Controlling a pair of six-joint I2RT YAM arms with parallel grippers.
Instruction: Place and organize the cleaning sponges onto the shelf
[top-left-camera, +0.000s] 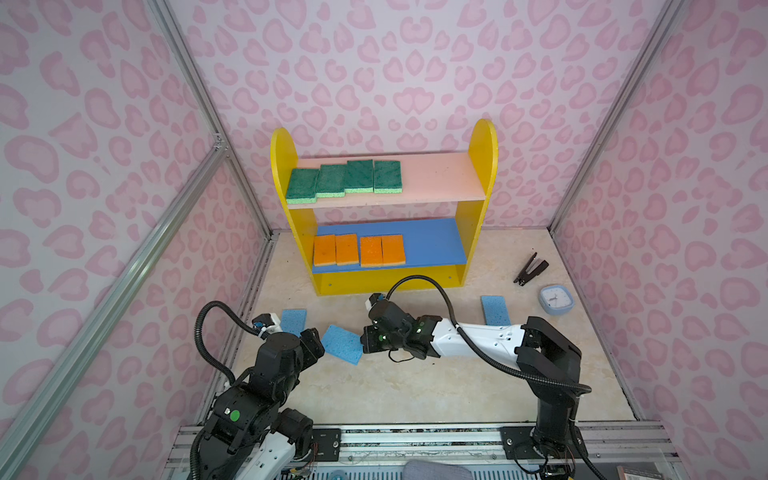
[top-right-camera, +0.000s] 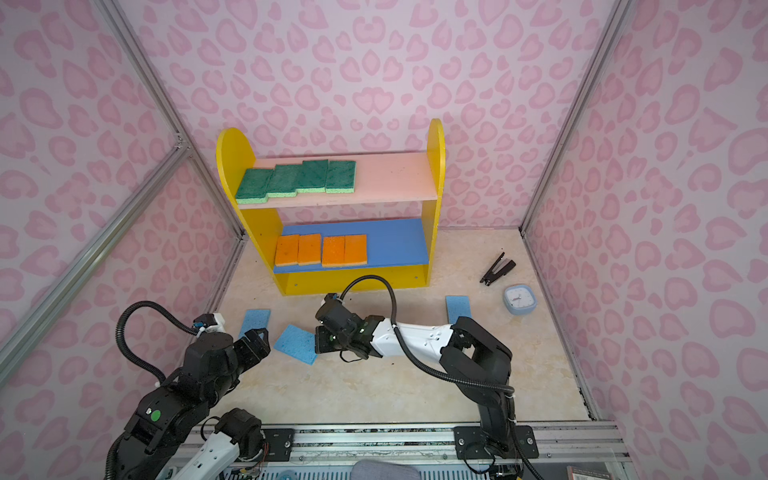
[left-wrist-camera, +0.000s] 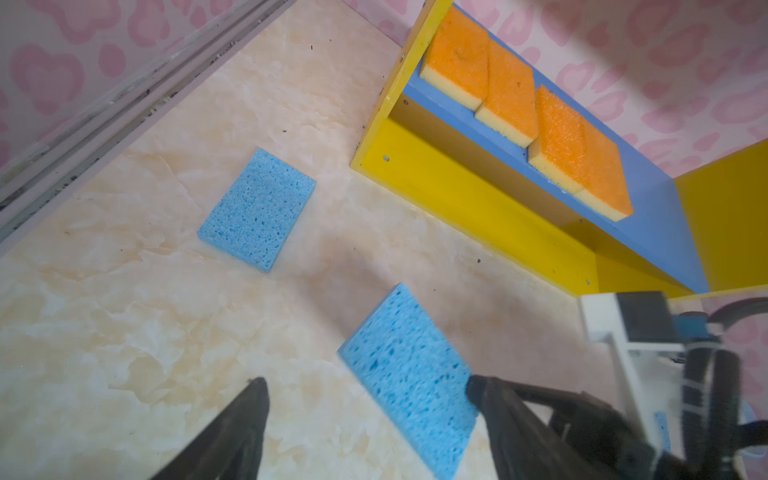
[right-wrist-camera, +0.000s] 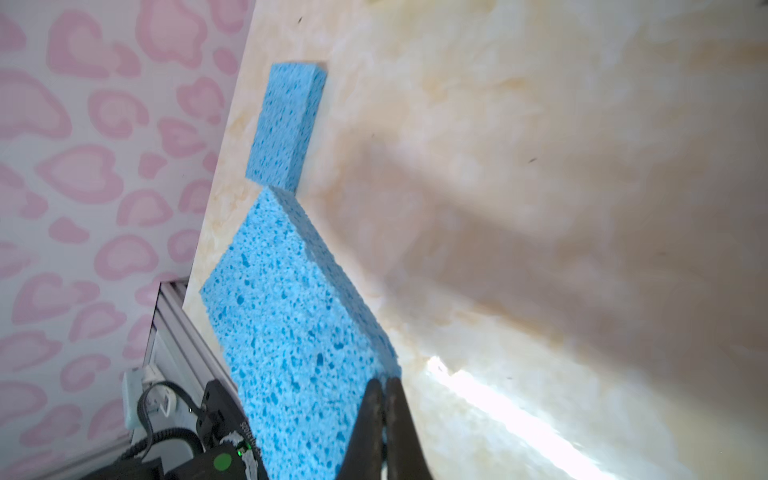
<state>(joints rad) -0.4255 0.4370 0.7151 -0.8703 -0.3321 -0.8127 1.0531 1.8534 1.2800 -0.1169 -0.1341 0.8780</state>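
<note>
Evidently the right jaws were clenched on the middle blue sponge (top-left-camera: 341, 345), which stretched from them toward the counter's (top-left-camera: 415, 386) left edge, tilted up; the left jaws, spread open, stood just beside it.

Both top views look down from high at the near edge toward the shelf (top-left-camera: 482, 174). Each wrist camera sits close over the worktop (left-wrist-camera: 124, 332); both catch the same blue sponge (left-wrist-camera: 409, 374).
</note>
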